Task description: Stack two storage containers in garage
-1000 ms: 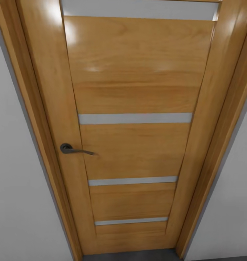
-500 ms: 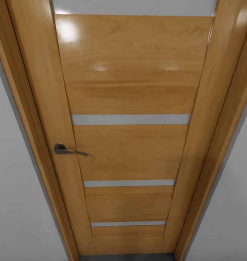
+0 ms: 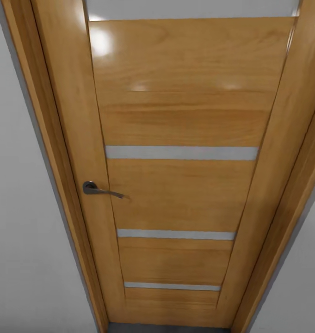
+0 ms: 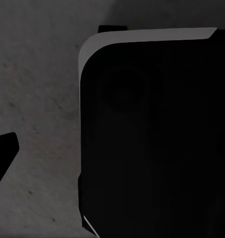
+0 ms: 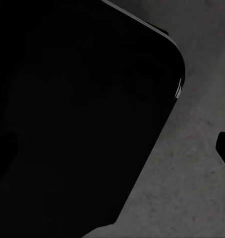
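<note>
Facing the head camera is a closed door of glossy honey-coloured wood, seen from above so that it narrows toward its foot. A matching frame runs down both sides of it. Plain white wall lies to the left of the frame, and more of it to the right. Four pale horizontal strips cross the door, one at its top edge, one near the middle and two lower down. A dark lever handle sits on the door's left stile, its lever pointing right. A thin band of dark grey floor shows under the door's foot.

In the left wrist view, a large black rounded body with a pale upper edge hangs over dark speckled concrete; it is probably part of the robot, though the dim render gives no detail. A similar black mass is seen in the right wrist view over the same grey surface. A small black tip juts in at the edge of each wrist view; whether either gripper is open or closed I cannot tell, nor whether it holds anything. Where the containers are, these views give no sign.
</note>
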Controlling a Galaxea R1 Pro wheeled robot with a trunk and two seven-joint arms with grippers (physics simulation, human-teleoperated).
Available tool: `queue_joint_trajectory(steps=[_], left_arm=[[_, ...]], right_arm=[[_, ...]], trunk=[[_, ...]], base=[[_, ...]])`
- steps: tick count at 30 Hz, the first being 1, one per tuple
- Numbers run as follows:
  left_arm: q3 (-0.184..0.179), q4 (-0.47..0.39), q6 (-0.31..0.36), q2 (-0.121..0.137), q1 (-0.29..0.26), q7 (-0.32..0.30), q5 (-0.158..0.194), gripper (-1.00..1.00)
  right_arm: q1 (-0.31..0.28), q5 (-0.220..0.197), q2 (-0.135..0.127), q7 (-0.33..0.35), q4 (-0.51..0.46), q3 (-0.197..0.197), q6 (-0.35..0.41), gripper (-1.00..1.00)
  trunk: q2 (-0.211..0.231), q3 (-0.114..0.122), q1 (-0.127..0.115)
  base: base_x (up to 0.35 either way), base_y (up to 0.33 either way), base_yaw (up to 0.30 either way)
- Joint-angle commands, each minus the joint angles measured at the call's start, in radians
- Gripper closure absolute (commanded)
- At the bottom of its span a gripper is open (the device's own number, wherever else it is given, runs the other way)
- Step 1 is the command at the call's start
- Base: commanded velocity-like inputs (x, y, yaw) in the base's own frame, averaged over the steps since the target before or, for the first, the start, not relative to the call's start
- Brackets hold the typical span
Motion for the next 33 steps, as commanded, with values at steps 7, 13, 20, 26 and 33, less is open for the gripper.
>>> queue_joint_trajectory(steps=[7, 13, 20, 26, 33], left_arm=[[0.001, 0.0, 0.0, 0.006, 0.0, -0.001, 0.003, -1.0], [0.0, -0.001, 0.0, 0.01, 0.0, 0.0, 0.002, -1.0], [0.0, -0.001, 0.0, 0.009, 0.0, 0.0, 0.002, -1.0], [0.0, -0.001, 0.0, 0.009, 0.0, 0.0, 0.002, -1.0], [0.0, -0.001, 0.0, 0.009, 0.0, -0.001, 0.002, -1.0]], right_arm=[[0.0, -0.011, 0.0, 0.0, 0.0, 0.008, -0.003, -1.0], [0.0, -0.011, 0.0, 0.0, 0.0, 0.008, -0.003, -1.0], [0.0, -0.01, 0.0, 0.0, 0.0, 0.008, -0.003, -1.0], [0.0, -0.009, 0.0, 0.002, 0.0, 0.008, -0.003, -1.0], [0.0, -0.009, 0.0, 0.002, 0.0, 0.008, -0.003, -1.0]], trunk=[[0.0, -0.001, 0.0], [0.0, -0.001, 0.0], [0.0, -0.001, 0.0], [0.0, -0.001, 0.0], [0.0, -0.001, 0.0]], base=[[0.199, 0.0, 0.003], [0.122, 0.0, 0.0], [0.012, 0.0, 0.0], [0.001, 0.0, 0.0], [0.0, 0.0, 0.0]])
